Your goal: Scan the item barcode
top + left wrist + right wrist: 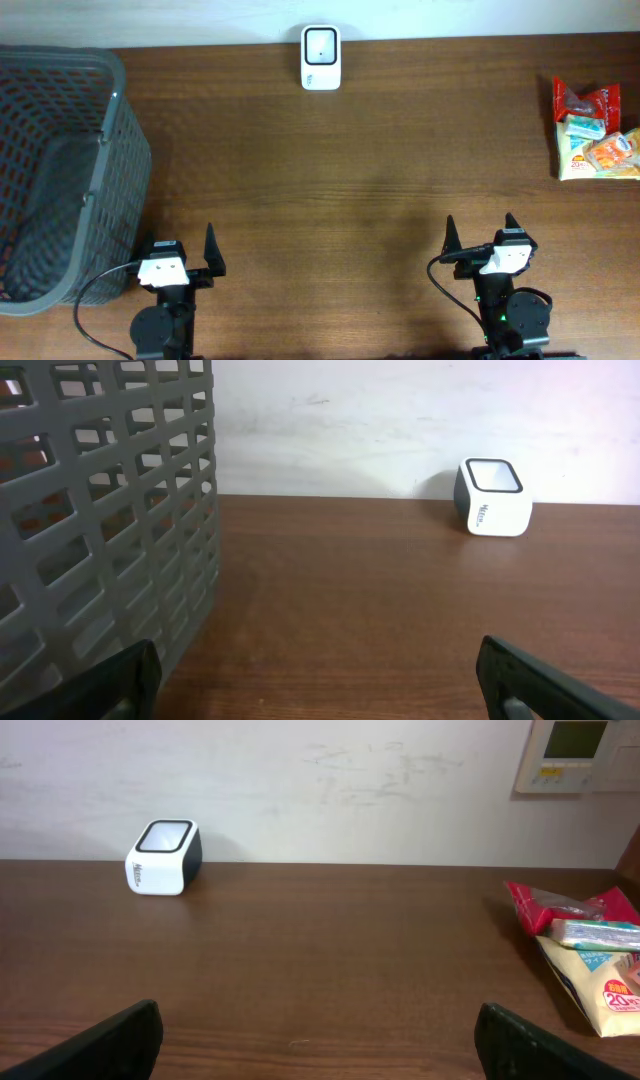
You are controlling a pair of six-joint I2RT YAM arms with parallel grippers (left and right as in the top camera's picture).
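The items are a small pile of snack packets, red, white and orange, lying at the table's right edge, also in the right wrist view as packets. A white barcode scanner with a dark window stands at the far middle edge; the left wrist view shows the scanner and so does the right wrist view. My left gripper is open and empty at the near left. My right gripper is open and empty at the near right, well short of the packets.
A tall grey mesh basket fills the left side of the table, its wall close beside my left gripper. A white wall runs behind the table, with a control panel mounted on it. Bare brown wood lies between the grippers and the scanner.
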